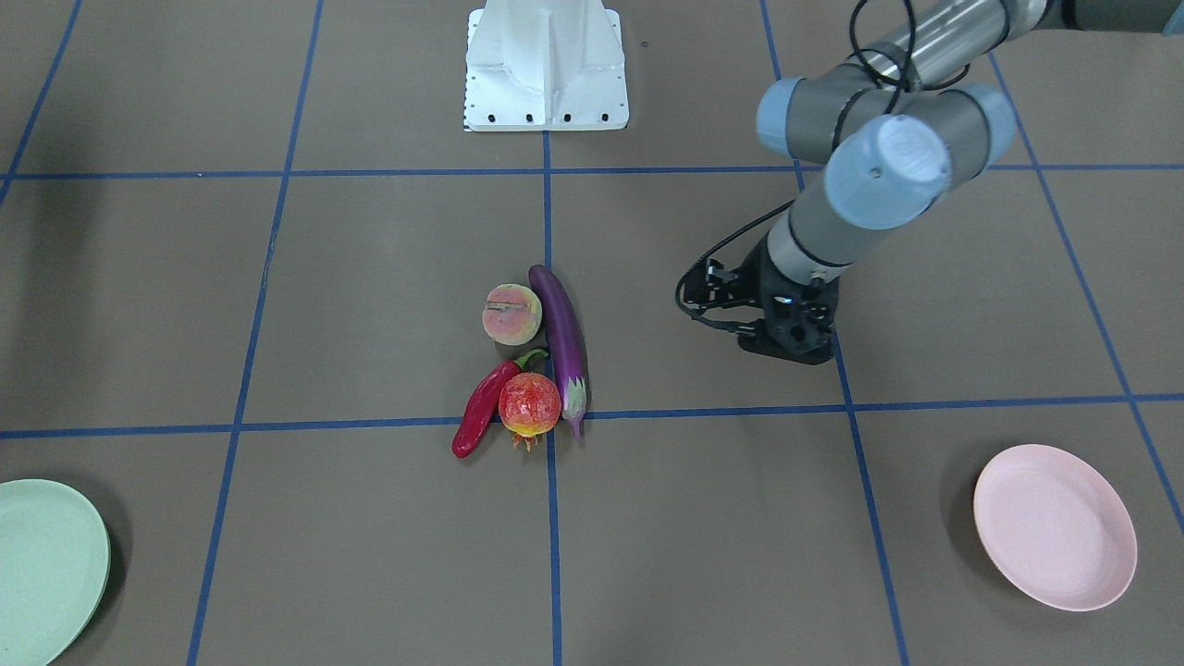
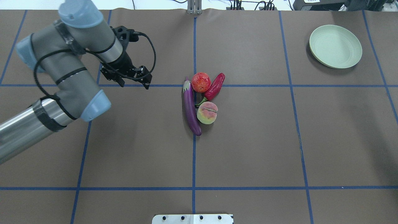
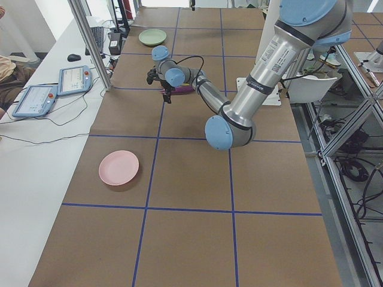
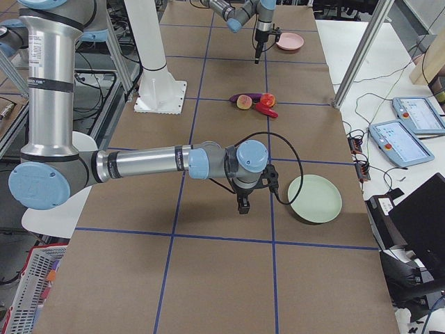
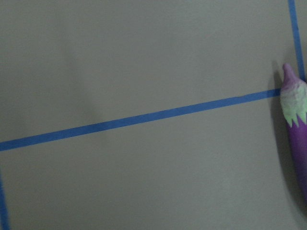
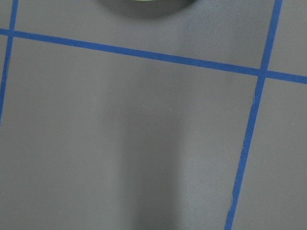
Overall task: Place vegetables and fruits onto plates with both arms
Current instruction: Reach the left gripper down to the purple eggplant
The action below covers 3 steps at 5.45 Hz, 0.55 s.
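Overhead exterior showed the left gripper released and empty, upper left. The eggplant, chili pepper, peach and pomegranate clustered mid-frame, none plated. Approach step, I judged: next, close in over the eggplant. The right gripper was open.

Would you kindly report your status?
Left pincer open, empty, short of long glossy purple eggplant. Right pincer open, near round mint-green plate. Nothing plated. Nothing blocking.

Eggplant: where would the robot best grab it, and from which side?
Probably from above, across the eggplant near its rounded end toward the robot. It lies flat and slim, and there one flank looks free, while peach and pomegranate crowd the rest.
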Each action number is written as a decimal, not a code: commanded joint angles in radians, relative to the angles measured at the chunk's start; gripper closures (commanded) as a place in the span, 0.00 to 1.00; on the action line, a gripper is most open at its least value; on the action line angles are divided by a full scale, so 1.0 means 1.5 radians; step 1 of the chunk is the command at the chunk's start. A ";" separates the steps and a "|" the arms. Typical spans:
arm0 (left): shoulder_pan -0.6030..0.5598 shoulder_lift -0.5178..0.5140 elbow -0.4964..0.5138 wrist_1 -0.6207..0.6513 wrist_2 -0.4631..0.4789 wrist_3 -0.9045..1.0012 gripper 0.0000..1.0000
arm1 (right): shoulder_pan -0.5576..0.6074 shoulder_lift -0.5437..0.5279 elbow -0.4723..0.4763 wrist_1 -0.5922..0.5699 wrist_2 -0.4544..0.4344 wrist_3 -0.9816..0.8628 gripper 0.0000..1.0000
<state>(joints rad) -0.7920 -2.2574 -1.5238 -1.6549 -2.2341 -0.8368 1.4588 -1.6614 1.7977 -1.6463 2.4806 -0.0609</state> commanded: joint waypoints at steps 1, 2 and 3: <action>0.044 -0.070 0.103 -0.062 0.027 -0.043 0.00 | 0.000 0.001 0.002 0.000 0.000 0.002 0.00; 0.057 -0.106 0.179 -0.131 0.039 -0.105 0.00 | 0.000 0.000 0.002 0.000 0.000 0.001 0.00; 0.058 -0.134 0.224 -0.157 0.039 -0.121 0.00 | 0.000 0.000 0.000 -0.001 0.000 0.001 0.00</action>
<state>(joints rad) -0.7127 -2.4162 -1.2629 -1.8379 -2.1812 -0.9804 1.4588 -1.6609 1.7999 -1.6464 2.4805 -0.0596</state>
